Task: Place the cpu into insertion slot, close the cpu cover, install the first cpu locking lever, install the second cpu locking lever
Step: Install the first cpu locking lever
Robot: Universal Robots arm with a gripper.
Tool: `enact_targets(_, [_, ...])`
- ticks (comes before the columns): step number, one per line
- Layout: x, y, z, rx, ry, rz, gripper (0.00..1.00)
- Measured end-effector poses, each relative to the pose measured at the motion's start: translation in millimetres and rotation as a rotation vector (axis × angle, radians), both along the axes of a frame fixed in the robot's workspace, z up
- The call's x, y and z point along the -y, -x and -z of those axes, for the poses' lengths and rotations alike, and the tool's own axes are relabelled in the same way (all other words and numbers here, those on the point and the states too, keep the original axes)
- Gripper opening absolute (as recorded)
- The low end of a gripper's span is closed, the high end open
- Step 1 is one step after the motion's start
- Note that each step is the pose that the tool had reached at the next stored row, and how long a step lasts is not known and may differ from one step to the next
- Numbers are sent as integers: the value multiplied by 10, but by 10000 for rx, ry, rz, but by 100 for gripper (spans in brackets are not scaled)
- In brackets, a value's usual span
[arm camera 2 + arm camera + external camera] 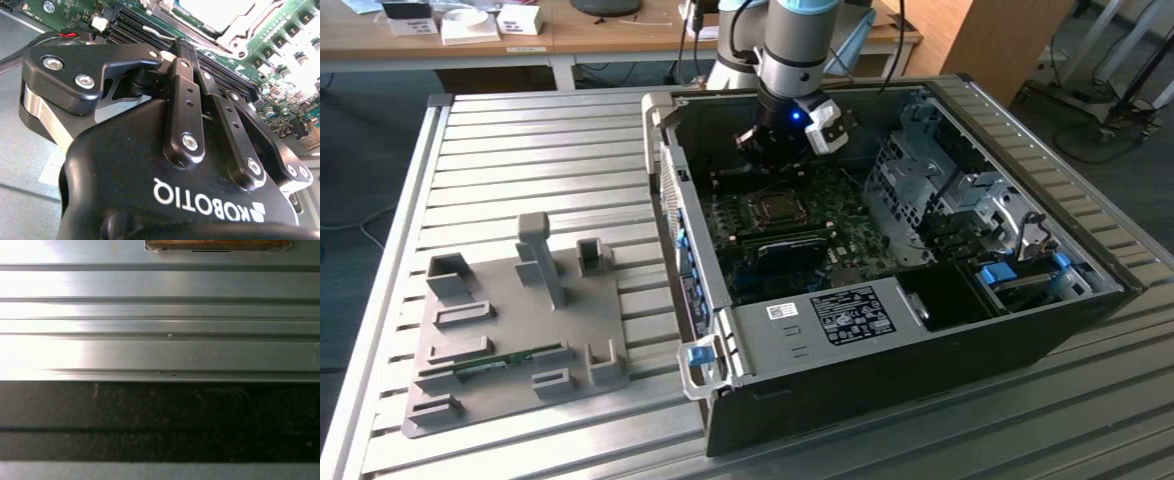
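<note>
your gripper [769,160], jaws tight together and empty, over the motherboard's [857,236] edge near the seated cpu [774,208]

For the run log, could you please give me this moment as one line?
hand: over motherboard, near socket | cpu: in socket | computer case: open
</note>
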State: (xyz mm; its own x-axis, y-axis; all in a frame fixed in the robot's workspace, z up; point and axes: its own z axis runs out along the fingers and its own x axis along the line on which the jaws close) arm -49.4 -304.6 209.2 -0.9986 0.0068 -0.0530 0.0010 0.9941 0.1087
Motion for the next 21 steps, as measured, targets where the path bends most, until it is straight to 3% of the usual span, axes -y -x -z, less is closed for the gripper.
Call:
enact_targets(11, [-8,-9,13,1,-3,0,11])
enact_targets(21, [-7,-21,71,2,3,0,11])
